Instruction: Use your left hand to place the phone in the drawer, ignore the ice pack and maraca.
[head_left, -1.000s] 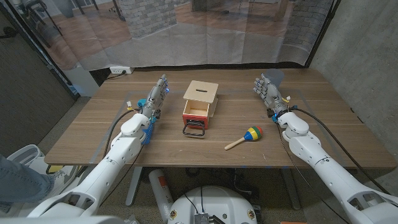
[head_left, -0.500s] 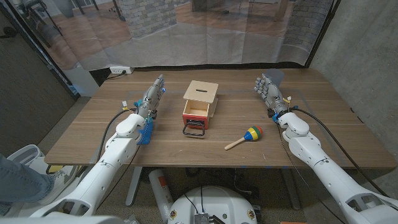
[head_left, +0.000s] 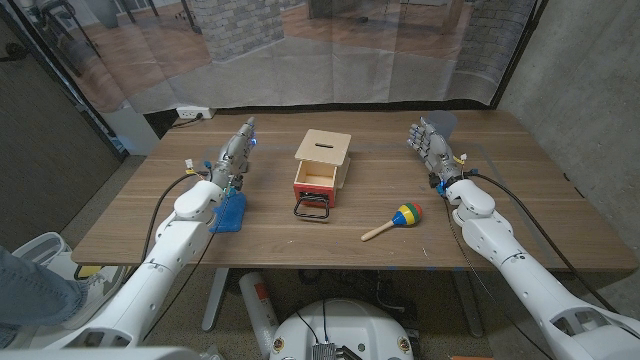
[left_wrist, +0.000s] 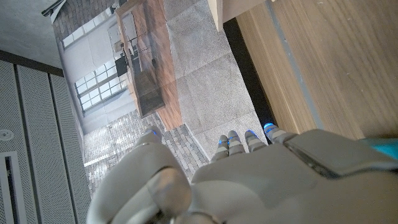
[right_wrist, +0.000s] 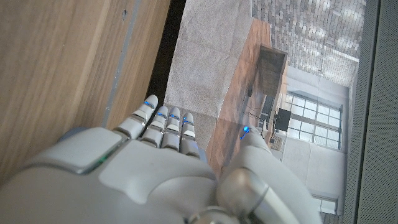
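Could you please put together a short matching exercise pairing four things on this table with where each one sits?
Things:
1. blue ice pack
2. maraca
3. wooden box
4. right hand

Places:
A. mid-table, its red-fronted drawer open toward the robot
B. raised near the table's far right part, holding nothing
C. beside the left forearm, on the table's left part
D. lying on the table to the right of the box, nearer the robot

Pairs: 1-C, 2-D, 3-A, 4-B
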